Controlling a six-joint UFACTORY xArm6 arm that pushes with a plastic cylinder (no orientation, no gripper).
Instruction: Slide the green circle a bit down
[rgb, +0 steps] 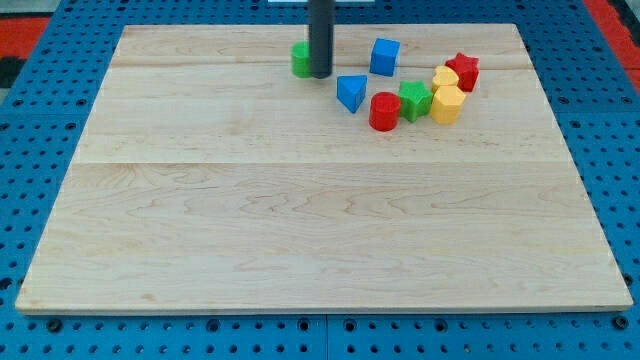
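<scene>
- My tip sits on the board near the view's top edge, pressed against or just beside the right flank of the green circle. The rod has no jaws, so nothing opens or clamps; whether it truly touches the circle I cannot tell, since the rod hides that side.
- The green circle lies at the view's top, a little left of centre. Only its left part shows past the rod.
- Judgement: the tip stands beside and slightly in front of the circle, not behind it. A push toward the view's bottom needs the tip on the circle's top side first.
- Judgement: go round without nudging it sideways, centre on it, then push short and straight; "a bit" means stopping early.
- Right of the green circle and slightly below: blue triangle. Right, level with it: blue cube.
- Further right of the circle: red cylinder, green star-like block, two yellow blocks, red star, all bunched close.
- The wooden board below the circle shows no blocks.
</scene>
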